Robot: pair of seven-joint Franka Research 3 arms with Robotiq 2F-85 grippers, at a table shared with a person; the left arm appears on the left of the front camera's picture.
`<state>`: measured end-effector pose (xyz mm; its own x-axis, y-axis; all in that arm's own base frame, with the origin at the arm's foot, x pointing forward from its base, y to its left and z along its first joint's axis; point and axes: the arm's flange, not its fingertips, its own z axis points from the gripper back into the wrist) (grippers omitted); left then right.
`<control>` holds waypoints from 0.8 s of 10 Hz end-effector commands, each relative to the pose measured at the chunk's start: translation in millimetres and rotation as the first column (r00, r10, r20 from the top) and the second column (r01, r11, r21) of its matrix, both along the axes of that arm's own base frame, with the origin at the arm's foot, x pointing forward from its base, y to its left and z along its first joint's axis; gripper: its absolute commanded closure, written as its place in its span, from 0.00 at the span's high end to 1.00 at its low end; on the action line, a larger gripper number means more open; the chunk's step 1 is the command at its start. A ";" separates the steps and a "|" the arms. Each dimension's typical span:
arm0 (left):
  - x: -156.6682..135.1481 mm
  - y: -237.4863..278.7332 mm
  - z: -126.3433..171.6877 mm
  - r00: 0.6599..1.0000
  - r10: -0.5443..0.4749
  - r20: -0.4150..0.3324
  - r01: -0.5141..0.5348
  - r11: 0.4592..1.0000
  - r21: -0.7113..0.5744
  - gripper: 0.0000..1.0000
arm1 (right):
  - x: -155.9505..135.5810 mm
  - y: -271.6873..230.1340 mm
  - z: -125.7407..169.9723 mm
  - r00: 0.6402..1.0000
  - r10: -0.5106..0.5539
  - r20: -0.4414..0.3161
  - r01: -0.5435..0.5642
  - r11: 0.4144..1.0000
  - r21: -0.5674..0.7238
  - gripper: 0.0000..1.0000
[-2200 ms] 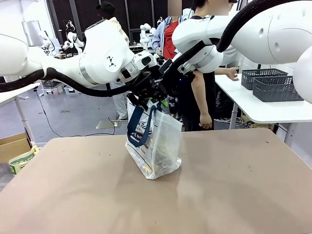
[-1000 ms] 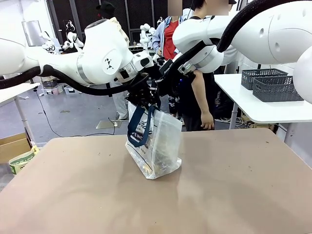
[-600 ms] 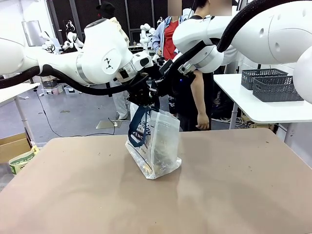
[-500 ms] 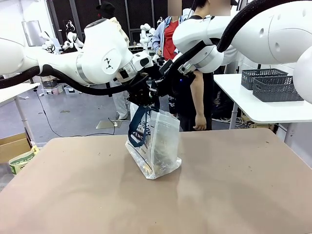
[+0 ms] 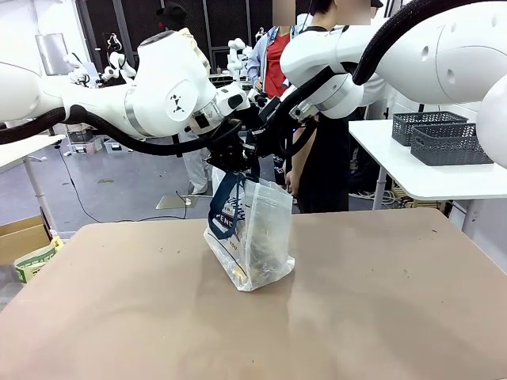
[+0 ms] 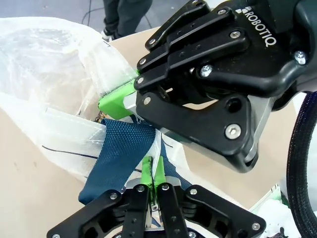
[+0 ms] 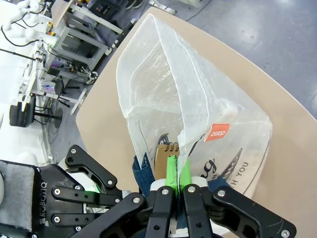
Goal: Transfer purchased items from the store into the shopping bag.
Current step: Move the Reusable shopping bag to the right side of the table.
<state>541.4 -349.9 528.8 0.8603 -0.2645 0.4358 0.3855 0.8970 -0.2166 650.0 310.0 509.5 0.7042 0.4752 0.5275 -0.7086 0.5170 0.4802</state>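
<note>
The translucent shopping bag (image 5: 253,237) stands upright at the middle of the table, its navy strap (image 5: 224,207) hanging down the front. My left gripper (image 5: 234,161) is shut on that strap (image 6: 123,151), its green pads (image 6: 147,171) pressed together. Right beside it, my right gripper (image 5: 268,141) is shut on the bag's top rim (image 7: 181,141), holding the mouth (image 7: 163,94) open. A tan spiral notebook (image 7: 165,152) shows inside and an orange tag (image 7: 216,132) outside; the other purchased items are only dim shapes through the plastic.
Two dark grey slotted baskets (image 5: 438,136) stand on a white side table (image 5: 444,178) at the far right. People (image 5: 321,158) stand close behind the table's far edge. A cardboard box (image 5: 24,241) sits on the floor at the left.
My left gripper has closed in on the navy strap. The person behind has turned and drawn an arm back.
</note>
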 end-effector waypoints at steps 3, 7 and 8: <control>-0.1 0.7 1.0 1.000 0.012 -0.004 -0.012 1.000 -0.006 0.00 | 0.2 -0.1 0.3 1.000 -0.003 -0.001 0.003 1.000 0.004 0.00; -0.1 0.7 1.0 1.000 0.012 -0.004 -0.012 1.000 -0.006 0.00 | 1.1 -1.0 2.4 1.000 0.002 -0.007 -0.001 1.000 0.032 0.41; -0.1 0.7 1.0 1.000 0.012 -0.004 -0.012 1.000 -0.006 0.00 | 2.8 -3.4 5.0 1.000 -0.016 -0.013 0.017 0.999 0.043 0.61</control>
<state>541.6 -349.8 528.9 0.8607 -0.2631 0.4359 0.3844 0.8972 -0.2175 650.4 310.1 512.3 0.7049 0.4684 0.5326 -0.7077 0.5143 0.4844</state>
